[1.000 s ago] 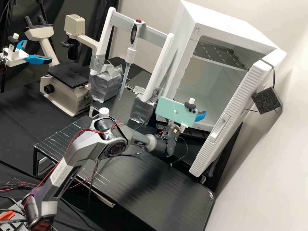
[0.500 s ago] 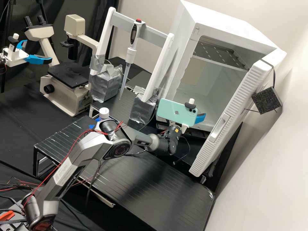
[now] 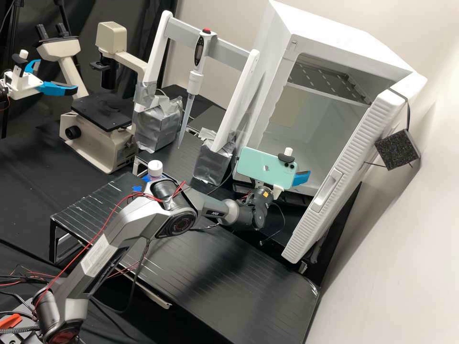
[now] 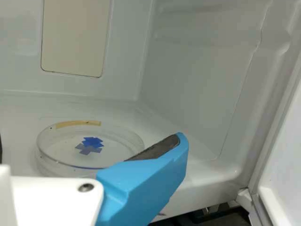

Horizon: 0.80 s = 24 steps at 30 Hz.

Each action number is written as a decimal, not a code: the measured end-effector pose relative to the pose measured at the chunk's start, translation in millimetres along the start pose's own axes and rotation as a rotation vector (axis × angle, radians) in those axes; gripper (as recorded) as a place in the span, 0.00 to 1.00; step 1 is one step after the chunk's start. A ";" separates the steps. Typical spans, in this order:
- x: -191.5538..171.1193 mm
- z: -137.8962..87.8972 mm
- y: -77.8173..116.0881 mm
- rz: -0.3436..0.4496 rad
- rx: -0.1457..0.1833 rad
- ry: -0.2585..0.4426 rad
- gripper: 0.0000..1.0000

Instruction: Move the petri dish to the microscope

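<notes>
As I nudge the spread fingers [image 3: 301, 178] slightly toward the door [image 3: 351, 157], I count one dish [image 4: 63, 153] inside one incubator [image 3: 344, 31], one microscope [image 3: 95, 141].

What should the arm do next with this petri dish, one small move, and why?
I'd probably ease the open gripper slightly further into the white cabinet, fingers astride the petri dish. It lies on the cabinet's floor, ungripped, and one blue finger is by its near edge, so closing now might be early.
</notes>
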State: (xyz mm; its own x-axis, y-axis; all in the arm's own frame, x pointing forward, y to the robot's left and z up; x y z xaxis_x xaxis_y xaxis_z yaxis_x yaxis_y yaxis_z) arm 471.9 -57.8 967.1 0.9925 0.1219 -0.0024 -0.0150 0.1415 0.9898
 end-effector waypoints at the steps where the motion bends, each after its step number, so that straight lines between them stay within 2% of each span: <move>1: 0.2 -0.2 0.6 0.001 -0.001 0.000 0.00; 24: 5.2 5.4 1.2 0.001 -0.004 -0.027 0.00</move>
State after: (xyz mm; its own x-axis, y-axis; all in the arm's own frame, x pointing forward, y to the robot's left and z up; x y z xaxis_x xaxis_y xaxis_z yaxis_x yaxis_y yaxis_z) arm 477.7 -62.4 969.0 0.9955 0.0950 0.0022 -0.0161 0.1458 0.9892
